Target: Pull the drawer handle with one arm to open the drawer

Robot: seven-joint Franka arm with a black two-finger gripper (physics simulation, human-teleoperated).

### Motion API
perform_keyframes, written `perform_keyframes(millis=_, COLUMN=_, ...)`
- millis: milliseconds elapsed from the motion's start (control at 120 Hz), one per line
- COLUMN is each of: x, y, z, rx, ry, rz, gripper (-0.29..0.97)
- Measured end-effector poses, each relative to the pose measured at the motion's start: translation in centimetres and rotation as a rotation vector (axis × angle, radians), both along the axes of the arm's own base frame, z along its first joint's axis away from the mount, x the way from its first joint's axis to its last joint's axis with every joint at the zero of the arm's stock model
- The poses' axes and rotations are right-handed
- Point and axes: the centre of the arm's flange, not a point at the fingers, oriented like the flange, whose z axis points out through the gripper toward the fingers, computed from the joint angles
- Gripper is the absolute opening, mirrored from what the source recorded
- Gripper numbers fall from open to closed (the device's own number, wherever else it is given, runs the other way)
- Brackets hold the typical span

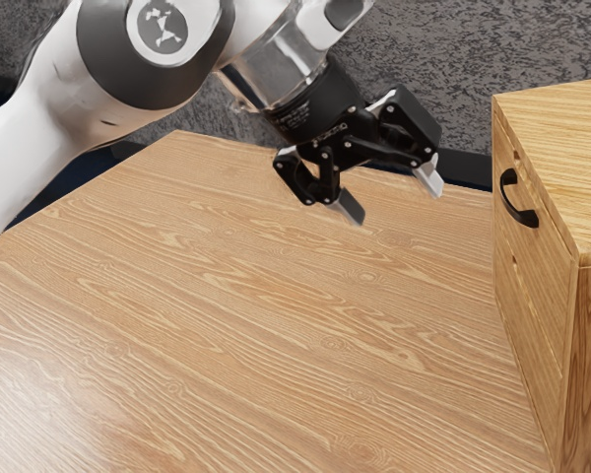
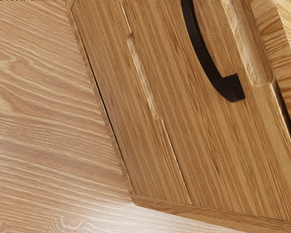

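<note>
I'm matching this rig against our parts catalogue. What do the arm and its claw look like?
The arm has glossy white rounded shells, with a dark grey joint ring around a pale disc bearing a grey and white emblem. A silvery wrist collar leads to a black hand body with small white lettering. The claw is black, built of angular linkages, ending in two flat light grey fingertips.

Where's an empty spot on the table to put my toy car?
The whole near stretch of the table is bare, from the arm across to the wooden cabinet. It gets tight between the open gripper and the cabinet's black handle, so stay away from there.
</note>
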Motion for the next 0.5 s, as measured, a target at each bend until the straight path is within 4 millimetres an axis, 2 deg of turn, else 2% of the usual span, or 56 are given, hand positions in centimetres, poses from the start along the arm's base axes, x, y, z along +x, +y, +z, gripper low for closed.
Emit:
perform_keyframes(millis=150, x=1.5, y=-0.8, z=-1.0, rx=-0.058, ry=-0.038, rz=0.023, gripper=0.65)
perform_keyframes(millis=342, x=2.7, y=-0.2, z=-2.9, rx=-0.102, ry=-0.031, rz=0.065, gripper=0.65)
perform_keyframes(millis=500, x=3.7, y=-1.8, z=-4.8, rx=-0.128, ry=-0.015, rz=0.062, gripper=0.65)
